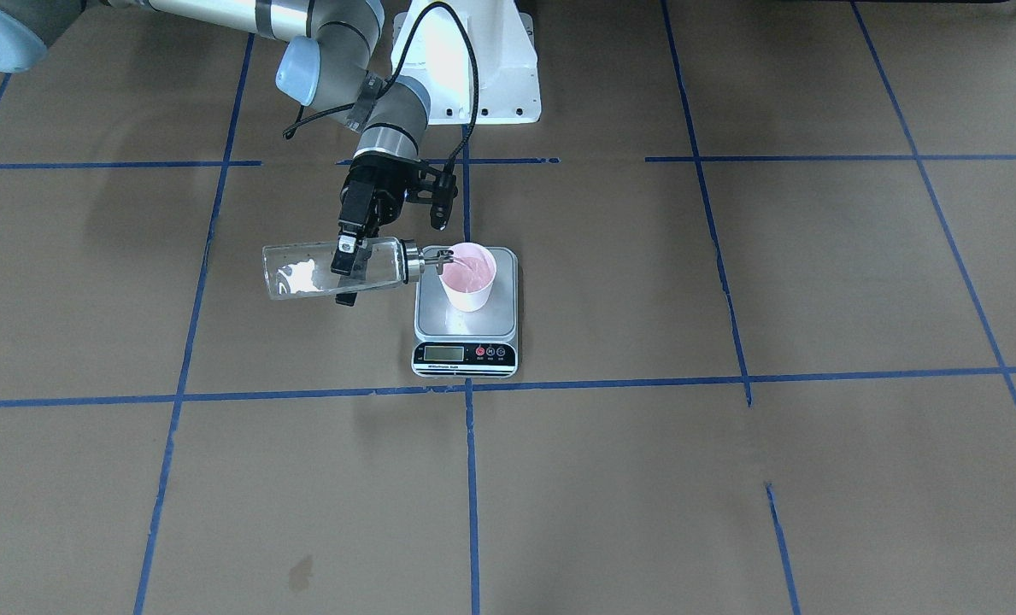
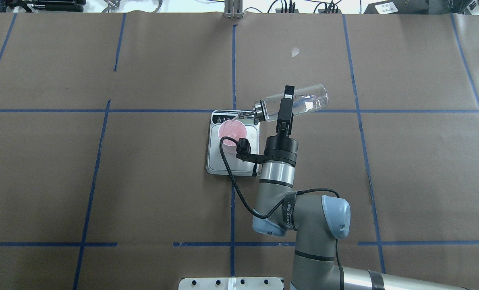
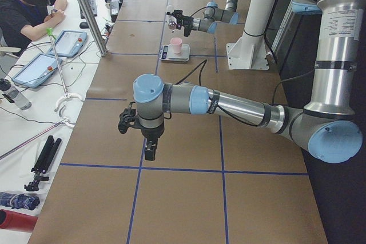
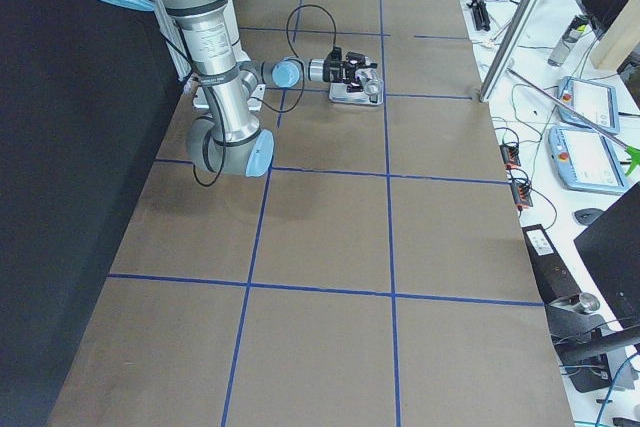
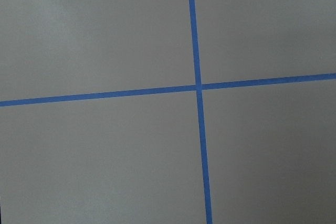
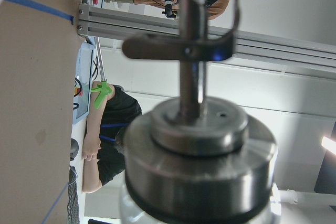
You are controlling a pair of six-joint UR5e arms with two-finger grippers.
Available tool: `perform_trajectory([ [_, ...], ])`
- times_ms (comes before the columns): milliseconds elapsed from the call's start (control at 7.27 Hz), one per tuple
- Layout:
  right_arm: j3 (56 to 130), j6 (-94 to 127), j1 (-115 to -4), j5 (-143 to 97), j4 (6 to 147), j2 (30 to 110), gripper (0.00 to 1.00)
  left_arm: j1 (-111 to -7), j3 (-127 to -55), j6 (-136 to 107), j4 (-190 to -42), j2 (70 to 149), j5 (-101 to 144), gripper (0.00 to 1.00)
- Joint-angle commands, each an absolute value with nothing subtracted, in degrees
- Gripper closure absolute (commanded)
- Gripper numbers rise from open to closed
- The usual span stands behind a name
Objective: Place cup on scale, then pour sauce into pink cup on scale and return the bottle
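Note:
My right gripper [image 1: 347, 273] is shut on the clear glass bottle [image 1: 302, 272] and holds it about level, above the table. The bottle's metal spout [image 1: 437, 256] reaches over the rim of the pink cup [image 1: 468, 278]. The cup stands upright on the silver-grey scale [image 1: 465, 329]. From overhead, the bottle [image 2: 303, 100] points left toward the cup [image 2: 232, 131]. The sauce is too clear to make out. The right wrist view is filled by the bottle's metal collar [image 6: 199, 150]. My left gripper [image 3: 150, 152] hangs over bare table far from the scale [image 3: 175, 55]; I cannot tell if it is open.
Blue tape lines [image 1: 470, 478] grid the brown table. The white robot base [image 1: 473, 60] stands behind the scale. An operator [image 3: 28, 4] sits beyond the table's far edge, with tablets [image 3: 68, 41] and a tripod [image 3: 43, 161] beside it.

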State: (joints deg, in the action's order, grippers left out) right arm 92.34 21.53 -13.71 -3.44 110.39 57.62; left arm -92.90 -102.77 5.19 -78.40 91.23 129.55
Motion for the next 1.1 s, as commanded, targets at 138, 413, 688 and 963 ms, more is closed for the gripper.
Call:
perform_trajectory([
  [138, 92.37, 21.53, -13.71, -3.43, 110.30, 57.66, 1.00, -92.90, -102.83, 5.19, -78.40, 91.23, 129.55, 0.00],
  [413, 92.37, 21.62, -13.71, -3.43, 110.30, 57.66, 1.00, -92.90, -102.92, 5.19, -78.40, 91.23, 129.64, 0.00],
  [688, 92.81, 22.23, -13.71, -3.60, 109.60, 57.66, 1.00, -92.90, -103.09, 5.19, -78.49, 91.32, 129.64, 0.00],
  [963, 92.73, 22.59, -13.62, -3.87, 104.02, 58.87, 1.00, -92.90, -103.01, 5.19, -78.49, 91.41, 130.25, 0.00],
])
